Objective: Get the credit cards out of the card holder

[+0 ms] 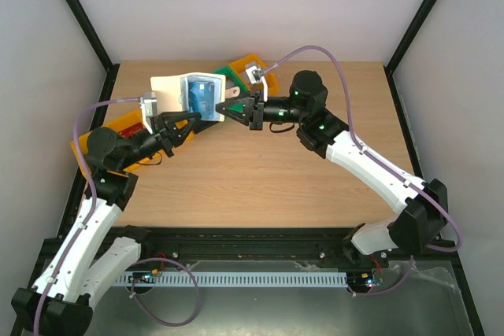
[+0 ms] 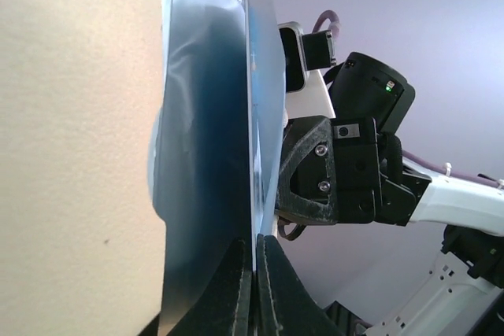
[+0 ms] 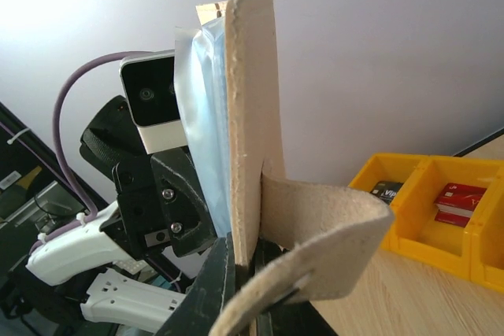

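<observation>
From above, the card holder [image 1: 168,88] hangs in the air over the far part of the wooden table [image 1: 260,186], spread open between the two arms. Only this view shows its whole spread: a cream outer leaf on the left and a pale blue pocket on the right. The left gripper [image 1: 201,115] pinches its near edge from below-left. The right gripper [image 1: 220,109] meets it from the right, so the two sets of black tips sit just beside each other. An orange-yellow bin [image 1: 122,125] lies partly under the left arm. A green bin [image 1: 234,75] and a yellow one [image 1: 253,62] are partly hidden behind the holder and the right wrist.

The left wrist view sees the card holder [image 2: 79,155] edge-on. A matte, faintly speckled cream wall fills the left side, and glossy blue film lies next to it. The left gripper [image 2: 254,273] is clenched on one thin blue-tinted sheet. Whether that sheet is a pocket layer or a card, I cannot tell. The right gripper [image 2: 287,186] stands close behind.

The right wrist view shows the card holder [image 3: 252,116] with a thick, fibrous cream leaf upright and a second flap curling forward. The right gripper [image 3: 240,297] is clamped on the upright leaf's foot. The left gripper [image 3: 193,218] is half hidden behind the film. A yellow divided bin [image 3: 417,161] on the table holds small red items [image 3: 457,194].
</observation>
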`<state>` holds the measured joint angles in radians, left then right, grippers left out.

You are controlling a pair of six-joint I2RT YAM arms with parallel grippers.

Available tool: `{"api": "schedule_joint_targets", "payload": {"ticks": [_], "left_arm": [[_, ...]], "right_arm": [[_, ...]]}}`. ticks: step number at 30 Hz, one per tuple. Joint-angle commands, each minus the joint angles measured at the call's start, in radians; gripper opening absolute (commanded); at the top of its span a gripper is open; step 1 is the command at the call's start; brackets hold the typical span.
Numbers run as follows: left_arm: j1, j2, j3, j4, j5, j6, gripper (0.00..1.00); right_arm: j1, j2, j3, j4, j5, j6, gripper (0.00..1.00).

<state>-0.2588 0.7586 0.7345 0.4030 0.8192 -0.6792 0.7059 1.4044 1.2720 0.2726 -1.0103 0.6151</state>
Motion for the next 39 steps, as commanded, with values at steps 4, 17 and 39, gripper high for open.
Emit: {"api": "schedule_joint_targets", "payload": {"ticks": [4,17,39], "left_arm": [[0.038,-0.027,0.037,-0.08,0.001,0.057,0.02],[0.136,-0.041,0.077,-0.297,-0.264,0.238,0.02],[0.199,0.082,0.205,-0.862,0.162,0.783,0.02]], "right_arm": [[-0.08,-0.045,-0.033,-0.004,0.027,-0.003,0.02],[-0.26,-0.064,-0.264,-0.304,0.059,-0.1,0.02],[-0.264,0.198,-0.086,-0.978,0.758,-0.263,0.99]]}}
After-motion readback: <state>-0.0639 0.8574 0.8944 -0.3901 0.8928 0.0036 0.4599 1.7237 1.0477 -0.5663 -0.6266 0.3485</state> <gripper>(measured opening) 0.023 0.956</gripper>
